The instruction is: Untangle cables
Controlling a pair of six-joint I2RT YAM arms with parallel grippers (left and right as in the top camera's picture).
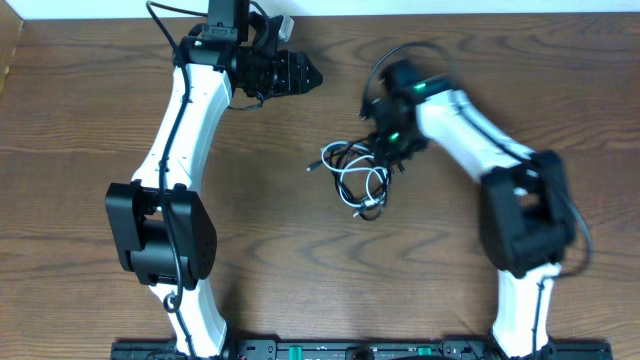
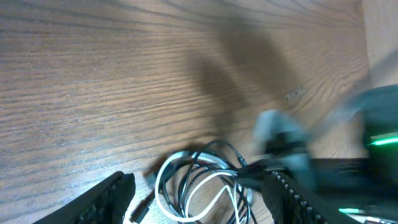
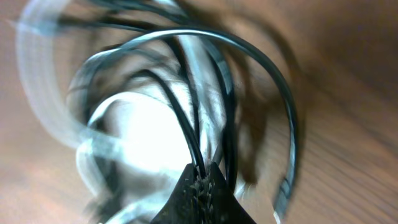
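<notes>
Thin black cord (image 3: 249, 48) and thin white cord (image 2: 157, 185) tangled together near centre of brown wooden table (image 1: 80, 120). Right gripper (image 3: 202, 177) clenched on black cord. Left gripper (image 2: 199, 194) held spread wide, toward table's far edge.

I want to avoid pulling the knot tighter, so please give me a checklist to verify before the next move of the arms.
1. Right jaws closed on the black cable: ok, its strands run into them in the right wrist view.
2. Only one cable gripped: cannot tell, that view is blurred.
3. Left jaws open and holding nothing: ok.
4. Left jaws close to the tangle: not ok, in the overhead view they are well apart from it.
5. Black cable and white cable separated: not ok, their loops cross each other.
</notes>
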